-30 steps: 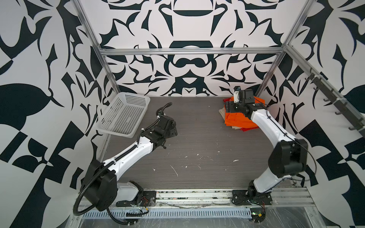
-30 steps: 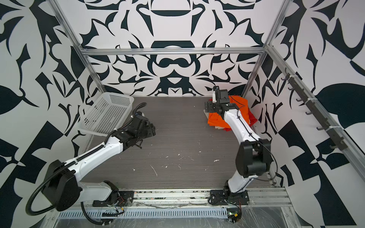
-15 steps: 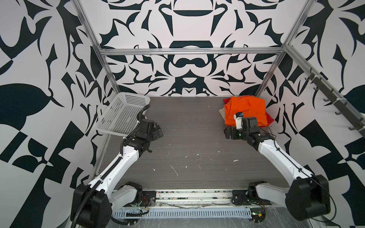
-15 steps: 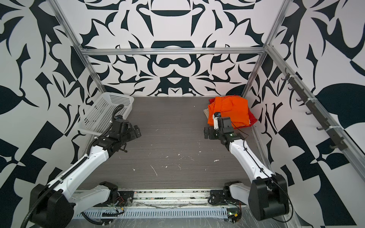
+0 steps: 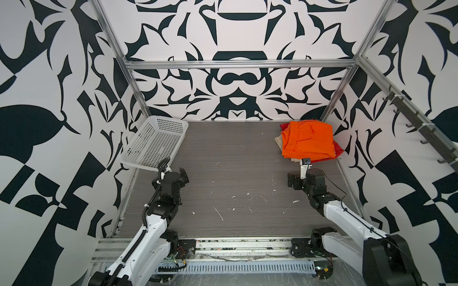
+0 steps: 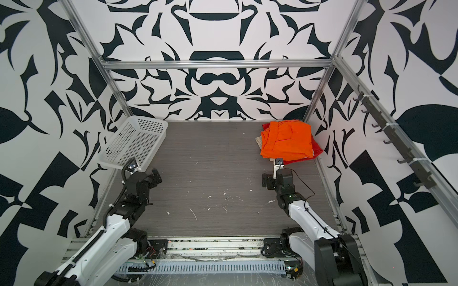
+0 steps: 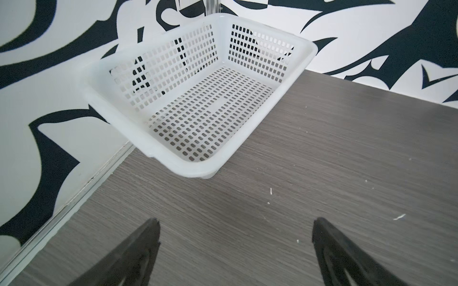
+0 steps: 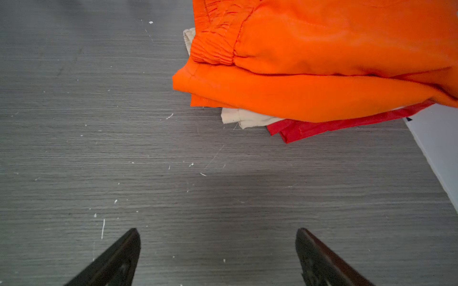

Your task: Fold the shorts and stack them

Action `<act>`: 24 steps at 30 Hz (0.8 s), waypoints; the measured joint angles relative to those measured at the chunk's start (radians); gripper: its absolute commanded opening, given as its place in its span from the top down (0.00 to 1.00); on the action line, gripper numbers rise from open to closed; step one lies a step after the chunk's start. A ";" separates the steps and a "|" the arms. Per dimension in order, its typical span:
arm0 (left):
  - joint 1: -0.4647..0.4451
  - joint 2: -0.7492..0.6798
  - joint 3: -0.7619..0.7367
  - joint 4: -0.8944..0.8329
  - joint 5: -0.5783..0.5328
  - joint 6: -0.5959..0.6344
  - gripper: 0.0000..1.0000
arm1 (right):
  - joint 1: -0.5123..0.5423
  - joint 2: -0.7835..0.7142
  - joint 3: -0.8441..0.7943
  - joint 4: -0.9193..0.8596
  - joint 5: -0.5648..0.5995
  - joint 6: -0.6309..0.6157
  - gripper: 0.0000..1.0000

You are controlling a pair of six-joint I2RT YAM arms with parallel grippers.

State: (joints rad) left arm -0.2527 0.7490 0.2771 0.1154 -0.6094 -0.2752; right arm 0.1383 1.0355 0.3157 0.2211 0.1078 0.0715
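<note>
shorts (image 8: 322, 74) stacked ahead of right hand (image 8: 217, 232) — apart

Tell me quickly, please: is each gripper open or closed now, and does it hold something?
The left gripper is open and holds nothing.
The right gripper is open and holds nothing.

Folded bright orange shorts (image 5: 307, 140) stacked on beige shorts (image 5: 278, 142) and red shorts (image 5: 338, 150) in the far right corner of a grey table (image 5: 235, 161), white perforated basket (image 5: 158, 146) far left, left gripper (image 5: 183, 176) just beside it, right gripper (image 5: 295, 182) near the stack
</note>
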 measured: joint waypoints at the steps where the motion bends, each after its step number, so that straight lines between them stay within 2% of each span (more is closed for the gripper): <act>1: 0.005 0.001 -0.045 0.057 0.001 0.023 0.00 | 0.000 0.018 -0.015 0.054 -0.002 -0.008 0.00; 6: 0.047 0.089 -0.158 0.272 0.031 0.076 0.01 | -0.006 0.167 -0.044 0.271 -0.002 -0.034 0.00; 14: 0.072 0.322 -0.139 0.545 0.076 0.137 0.01 | -0.025 0.359 0.003 0.439 0.000 -0.075 0.00; 24: 0.144 0.484 -0.111 0.735 0.138 0.187 0.01 | -0.042 0.468 0.005 0.629 -0.027 -0.101 0.00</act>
State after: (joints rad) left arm -0.1085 1.2327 0.1661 0.8505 -0.4717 -0.0879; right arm 0.0967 1.5040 0.3206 0.8501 0.0811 -0.0299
